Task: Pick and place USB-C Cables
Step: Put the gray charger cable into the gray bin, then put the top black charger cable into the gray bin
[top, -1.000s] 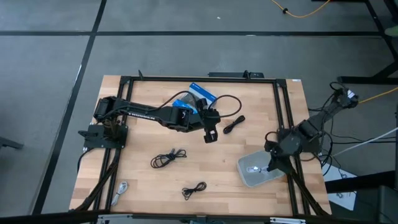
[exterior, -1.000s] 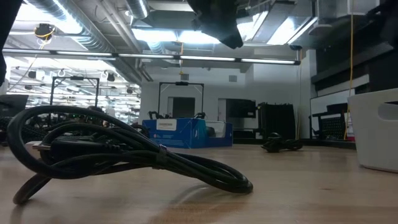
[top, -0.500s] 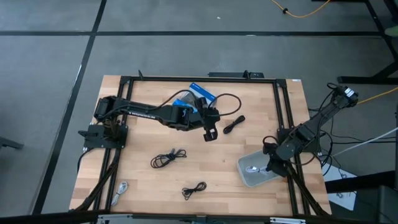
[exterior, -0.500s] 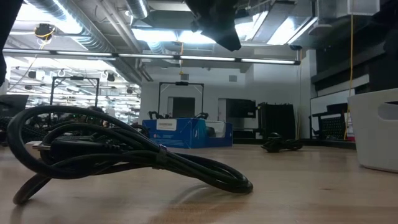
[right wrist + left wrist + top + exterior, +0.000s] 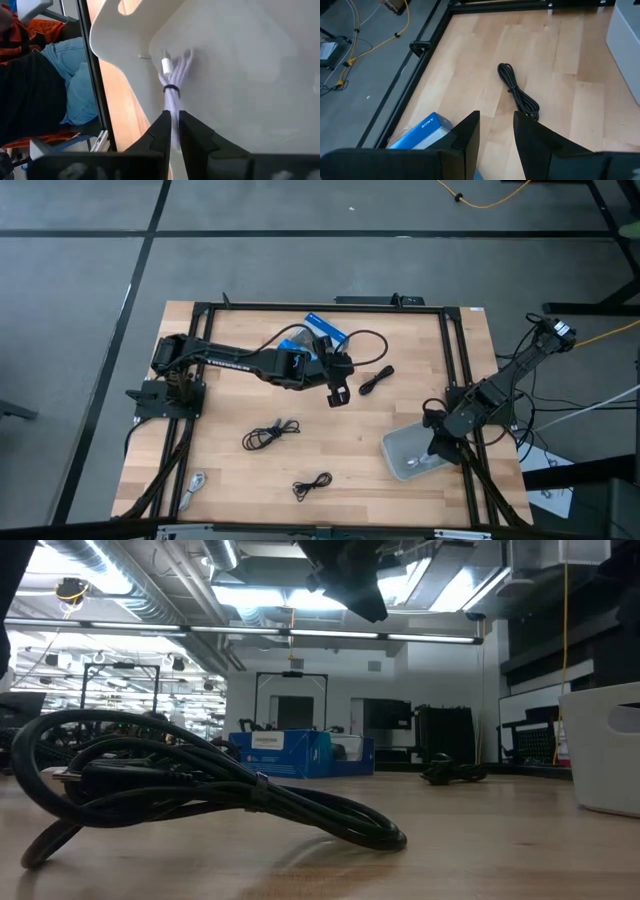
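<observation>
My right gripper is over the pale grey tray near the table's right edge, shut on a pale grey-white USB-C cable tied in a bundle with a silvery plug. My left gripper hovers open above mid-table, just near of the blue box, with a black cable lying ahead of it. Two more black coils and a second pale cable lie flat on the wood. In the low view a black coil fills the foreground. My right gripper pinches one end of the pale cable bundle between its two fingers, which lie along the bundle. The rest, with its dark tie and its plug, stretches away from the fingers over the tray floor. Whether it rests on the floor I cannot tell.
Black frame rails run along the table's left, right and far sides. The tray's white wall stands at the right in the low view. A seated person's legs show beyond the table edge. Bare wood lies between the coils.
My right arm has shifted a little toward the table's near edge and lower over the tray. The pale cable in the tray has moved with it, slightly toward the near right corner.
</observation>
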